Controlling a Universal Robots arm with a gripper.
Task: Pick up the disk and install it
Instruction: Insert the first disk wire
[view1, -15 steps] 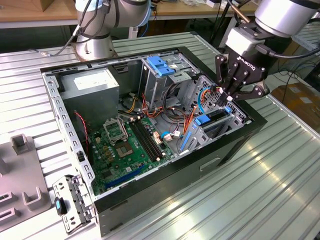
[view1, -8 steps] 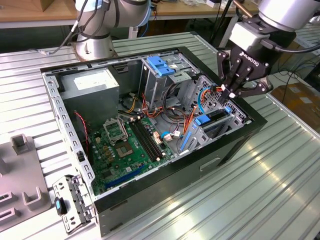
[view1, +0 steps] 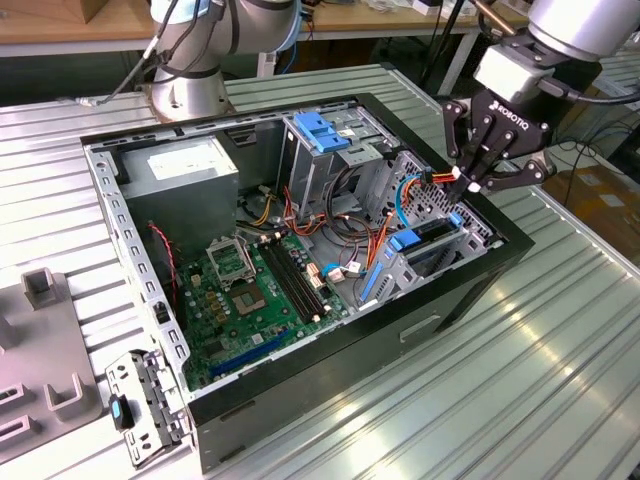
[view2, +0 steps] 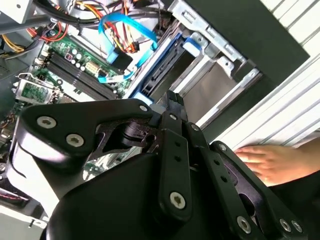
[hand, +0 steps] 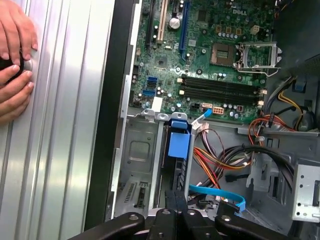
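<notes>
Closest to the wrist cameras, we see the gripper with its black fingers pressed together tip to tip and nothing clasped between them. Its tips hang just over the front drive cage of the open computer case; we cannot tell whether they touch anything there. Just beyond the tips sits the disk. It stands on edge inside that cage with its blue rails showing along its sides, at the corner of the case towards the exterior view's right. A blue flat cable and bundles of red and orange wires lie just beside the cage. Further in, the green motherboard lies flat on the case floor, and behind it the grey power-supply box sits in the far corner. Outside the case, a person's hands rest on the ribbed metal table. Farthest off, in the exterior view, a robot arm's base stands on the table beyond the case.
</notes>
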